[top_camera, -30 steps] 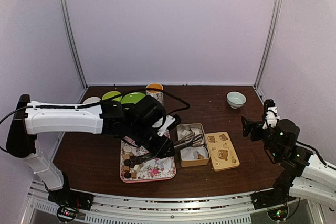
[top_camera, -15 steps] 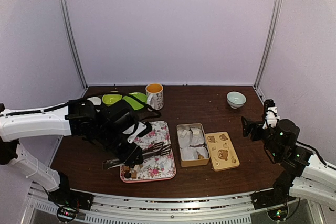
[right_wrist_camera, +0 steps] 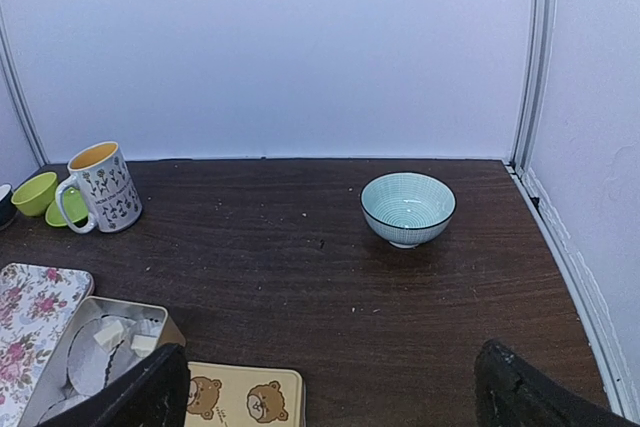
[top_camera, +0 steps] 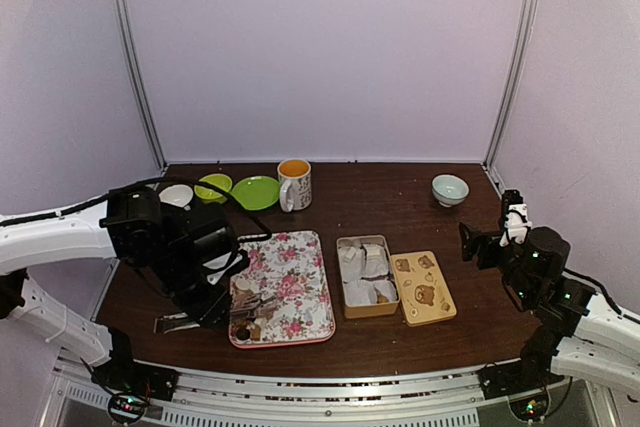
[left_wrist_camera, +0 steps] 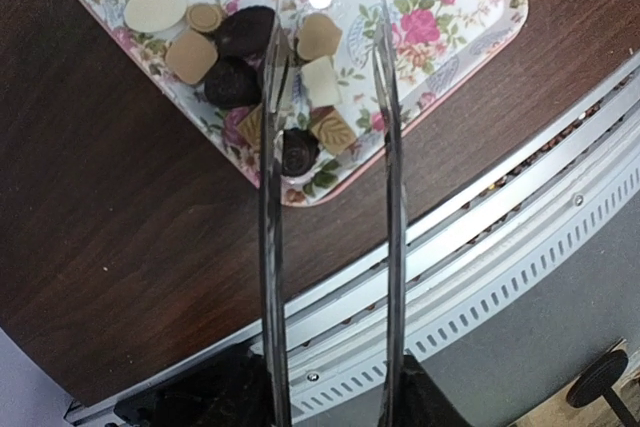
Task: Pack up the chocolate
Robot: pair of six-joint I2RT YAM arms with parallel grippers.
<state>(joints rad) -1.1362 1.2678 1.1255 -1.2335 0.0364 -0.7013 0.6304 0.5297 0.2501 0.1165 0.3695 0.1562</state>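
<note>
Dark wooden table (left_wrist_camera: pixel 100 207) is lying under the left gripper (left_wrist_camera: pixel 330 392), which is clamping metal tongs (left_wrist_camera: pixel 385 197); their spread tips are hanging over chocolate (left_wrist_camera: pixel 235 57) clustered in one corner of the floral tray (left_wrist_camera: pixel 440 7). The right gripper (right_wrist_camera: pixel 332 372) is gaping wide, well apart.

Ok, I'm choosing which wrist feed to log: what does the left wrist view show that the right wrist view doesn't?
Only left wrist: dark brown and pale tan chocolate pieces on the floral tray, long thin metal tongs over them, the grey metal edge rail. Only right wrist: a teal ribbed bowl, a patterned white mug, an open gold tin holding paper cups and pale blocks, its bear-printed lid. Both: the tray and dark wooden table.
</note>
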